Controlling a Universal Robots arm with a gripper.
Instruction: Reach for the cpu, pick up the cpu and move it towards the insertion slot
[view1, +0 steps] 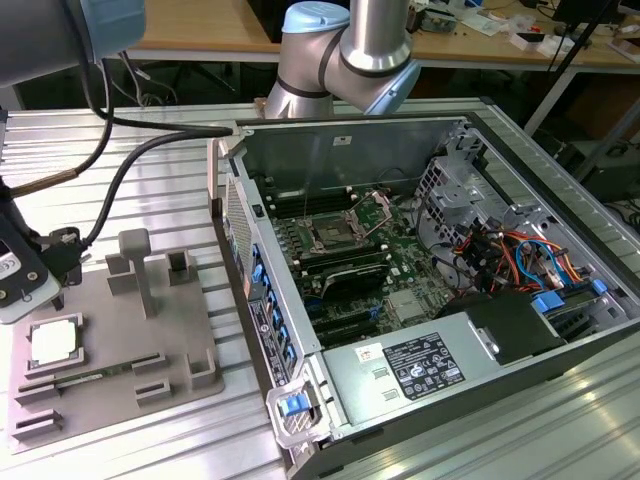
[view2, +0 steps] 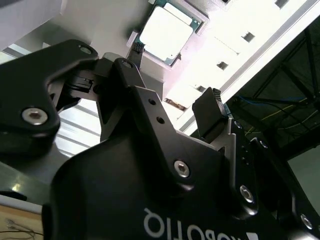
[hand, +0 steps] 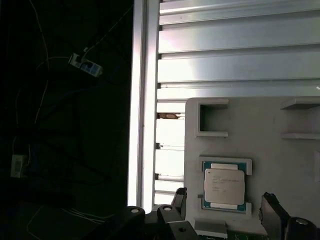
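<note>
The cpu (view1: 54, 341) is a pale silvery square lying flat in a recess of the grey plastic fixture (view1: 160, 345) at the exterior view's left. My gripper (hand: 224, 196) hovers above it and to one side, open, and its two black fingers (hand: 270, 207) stand clear of the cpu (hand: 224, 186) without touching it. In the second wrist view the cpu (view2: 165, 31) lies beyond the open gripper (view2: 165, 80), with nothing between the fingers. The insertion slot (view1: 330, 237) is a metal-framed socket on the green board inside the open computer case (view1: 500, 150).
The fixture carries upright grey posts (view1: 135, 262) and a memory stick (view1: 95, 378) near the cpu. Black cables (view1: 130, 170) run from the arm across the ribbed metal table (view1: 170, 190). The case wall (view1: 262, 320) stands between the fixture and the board.
</note>
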